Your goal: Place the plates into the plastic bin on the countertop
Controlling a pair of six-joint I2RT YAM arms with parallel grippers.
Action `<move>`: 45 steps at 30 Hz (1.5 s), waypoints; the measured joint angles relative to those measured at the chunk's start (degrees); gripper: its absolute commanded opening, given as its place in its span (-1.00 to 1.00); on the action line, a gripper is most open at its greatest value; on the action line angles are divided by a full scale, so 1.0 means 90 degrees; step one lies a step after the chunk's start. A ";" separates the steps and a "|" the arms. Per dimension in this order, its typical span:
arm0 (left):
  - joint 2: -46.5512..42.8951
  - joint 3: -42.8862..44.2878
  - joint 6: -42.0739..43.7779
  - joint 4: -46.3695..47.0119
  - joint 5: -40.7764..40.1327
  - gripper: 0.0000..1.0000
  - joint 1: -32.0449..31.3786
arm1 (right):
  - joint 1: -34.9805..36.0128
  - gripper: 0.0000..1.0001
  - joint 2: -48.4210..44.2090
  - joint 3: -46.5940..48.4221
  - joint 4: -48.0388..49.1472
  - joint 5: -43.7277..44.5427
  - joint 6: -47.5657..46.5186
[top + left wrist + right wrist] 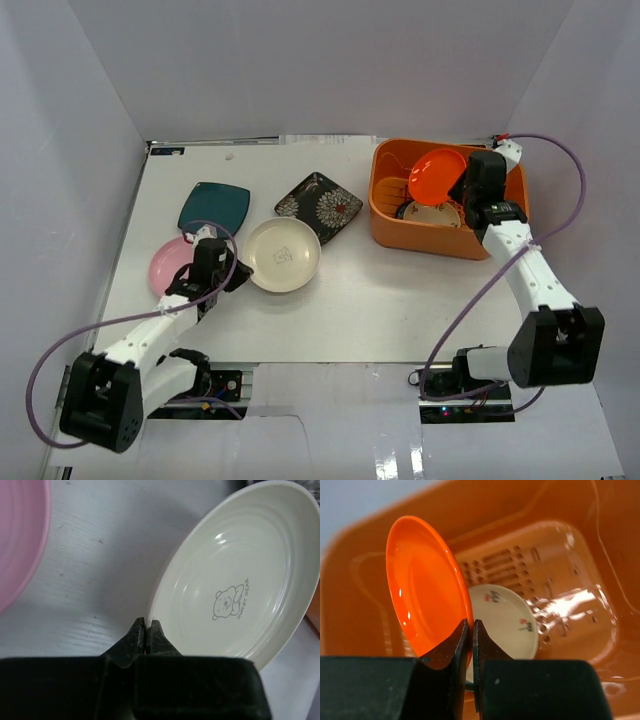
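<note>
Between the closed fingers of the right hand [471, 625] sits the lower rim of the red-orange plate [420, 590]. The plate stands on edge, its disc rising up and to the left of the fingertips, held over the inside of the plastic bin [360, 630]. Just below and ahead of that hand a cream plate with small flower marks [505, 625] lies flat on the slotted floor. I judge the carried plate will tip down onto it once let go. Bare floor opens ahead and to the right of the fingers, while the bin's wall stands close on the left, so lowering rightward looks the freer way. At the left hand [146, 625] the fingers are drawn together right at the rim of a bear-printed cream plate [240, 580], which spreads ahead and to the right. They pinch that rim. A pink plate [20, 540] lies ahead-left, apart, with bare surface [380, 300] between. Beyond the left hand wait the teal plate [213, 207] and black floral plate [320, 205]. The bin lies well off to its right, so this arm is nearer the remaining plates.
</note>
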 measured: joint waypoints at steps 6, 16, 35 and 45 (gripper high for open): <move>-0.2021 0.0362 0.0364 -0.0801 0.0658 -1.00 0.0002 | -0.0425 -0.38 0.0984 -0.0119 -0.0335 -0.0323 -0.0024; -0.2679 0.2625 0.1054 -0.1700 0.1086 -1.00 -0.0214 | -0.0075 0.54 0.0138 -0.0117 -0.0500 -0.1015 -0.0058; -0.2873 0.5501 0.1467 -0.1926 0.1010 -1.00 -0.0483 | 0.6460 0.48 0.4852 0.1887 0.1744 -0.0658 0.1758; -0.2861 0.5119 0.1389 -0.1977 0.1149 -1.00 -0.0593 | 0.6662 0.02 0.7655 0.5467 0.1124 -0.0512 0.2086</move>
